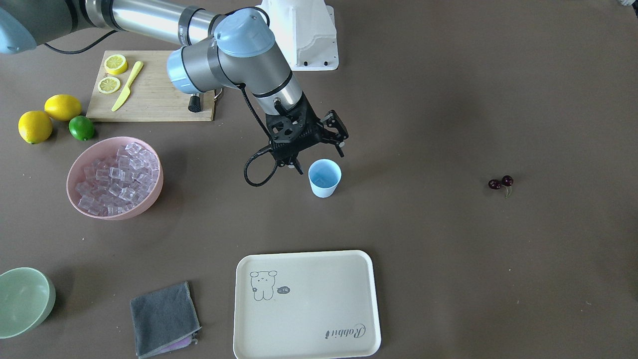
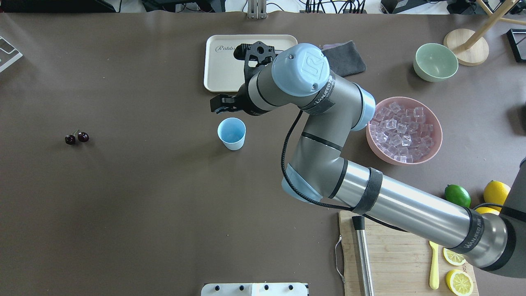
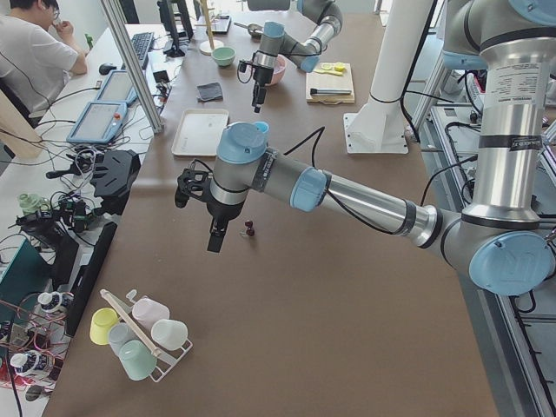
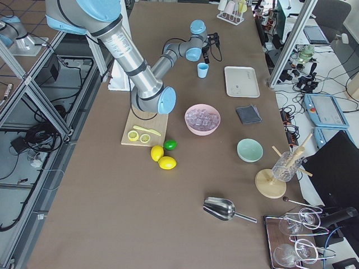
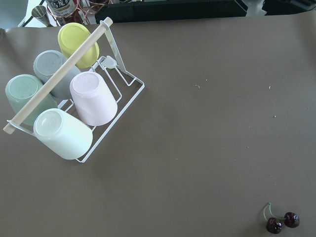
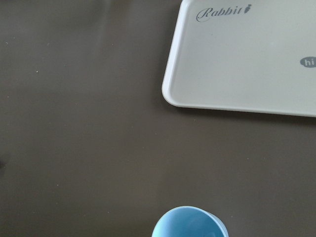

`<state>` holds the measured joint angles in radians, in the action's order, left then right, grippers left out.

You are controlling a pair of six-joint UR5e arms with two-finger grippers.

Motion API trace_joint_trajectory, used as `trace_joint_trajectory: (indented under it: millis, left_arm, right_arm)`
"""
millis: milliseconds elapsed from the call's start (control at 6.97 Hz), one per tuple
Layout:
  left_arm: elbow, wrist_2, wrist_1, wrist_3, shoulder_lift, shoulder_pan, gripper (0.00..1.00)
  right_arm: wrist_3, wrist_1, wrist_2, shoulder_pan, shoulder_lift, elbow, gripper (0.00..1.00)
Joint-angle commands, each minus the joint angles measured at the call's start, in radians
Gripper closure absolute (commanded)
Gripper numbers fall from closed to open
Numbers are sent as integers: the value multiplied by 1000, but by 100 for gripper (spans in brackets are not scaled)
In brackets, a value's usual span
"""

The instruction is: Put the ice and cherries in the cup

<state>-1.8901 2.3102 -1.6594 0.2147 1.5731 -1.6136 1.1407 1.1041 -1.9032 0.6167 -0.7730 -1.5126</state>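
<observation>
The light-blue cup (image 1: 325, 178) stands upright mid-table and looks empty from overhead (image 2: 231, 132). My right gripper (image 1: 319, 159) hangs open and empty just above it; its wrist view shows only the cup's rim (image 6: 190, 223) at the bottom edge. The ice (image 1: 119, 174) fills a pink bowl (image 1: 124, 214) off to the side (image 2: 411, 162). The cherries (image 1: 501, 183) lie alone on the table (image 2: 76, 138). My left gripper (image 3: 214, 239) hovers beside them, and it is open. Its wrist view shows the cherries (image 5: 281, 222) at bottom right.
A cream tray (image 1: 324, 279) lies in front of the cup, a grey cloth (image 1: 164, 319) and a pale green bowl (image 1: 22, 299) beside it. A cutting board (image 1: 154, 94) holds lemon slices and a knife, with lemons and a lime (image 1: 81, 127) nearby. A cup rack (image 5: 74, 98) stands near the left arm.
</observation>
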Motion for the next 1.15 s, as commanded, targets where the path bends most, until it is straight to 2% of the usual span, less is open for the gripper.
trace_joint_trajectory:
  millis: [0, 287, 574, 860, 1004]
  left_arm:
    - [-1, 0, -14, 0, -13, 1, 2]
    - [-1, -2, -14, 0, -12, 1, 2]
    - [-1, -2, -14, 0, -12, 1, 2]
    - [-3, -2, -17, 0, -13, 0, 2]
    - [0, -2, -37, 2, -18, 0, 2]
  right_arm:
    - [-34, 11, -164, 140, -165, -116, 0]
    - [-163, 23, -201, 220, -372, -260, 0]
    - [-229, 49, -253, 311, -519, -355, 0]
    - [-275, 49, -232, 348, -673, -393, 0]
    - [-276, 48, -215, 354, -716, -396, 1]
